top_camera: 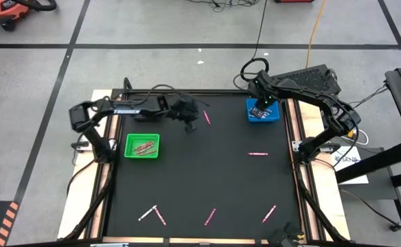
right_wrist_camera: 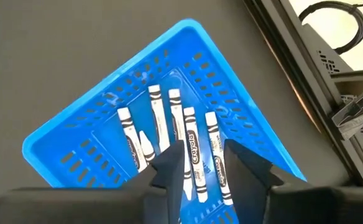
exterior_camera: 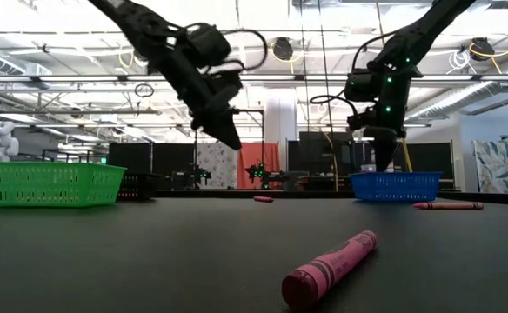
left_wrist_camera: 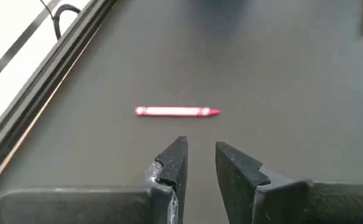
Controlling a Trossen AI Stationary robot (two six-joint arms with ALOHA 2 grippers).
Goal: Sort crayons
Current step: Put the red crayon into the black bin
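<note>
Blue basket (top_camera: 275, 118) at two o'clock on the table (top_camera: 200, 171), white crayons (right_wrist_camera: 188, 146) dropped inside, right claw (right_wrist_camera: 203, 168) parted above; left claw (left_wrist_camera: 200, 158) narrowly parted over pink crayon (left_wrist_camera: 177, 112) at twelve, ready for black basket (top_camera: 142, 146).

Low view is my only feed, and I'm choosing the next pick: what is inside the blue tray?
Observer: The blue tray holds only white crayons, and the right tool hangs open above them.
Operator: And the green tray?
Observer: The green tray holds brownish-red crayons.
Operator: Where is the left tool aimed?
Observer: The left tool is open and hovers just short of a loose pink crayon that lies flat.
</note>
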